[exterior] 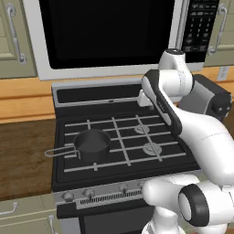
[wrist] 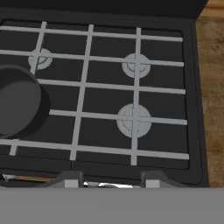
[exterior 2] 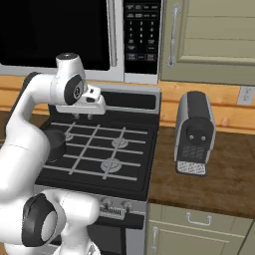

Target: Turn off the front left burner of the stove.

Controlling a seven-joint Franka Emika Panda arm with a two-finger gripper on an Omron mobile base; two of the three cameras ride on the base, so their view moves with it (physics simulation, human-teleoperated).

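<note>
Small round knobs are lined along the stove front strip, a dark saucepan is seated on the front left burner, the gripper is held wide above, and no writing can be read.
</note>
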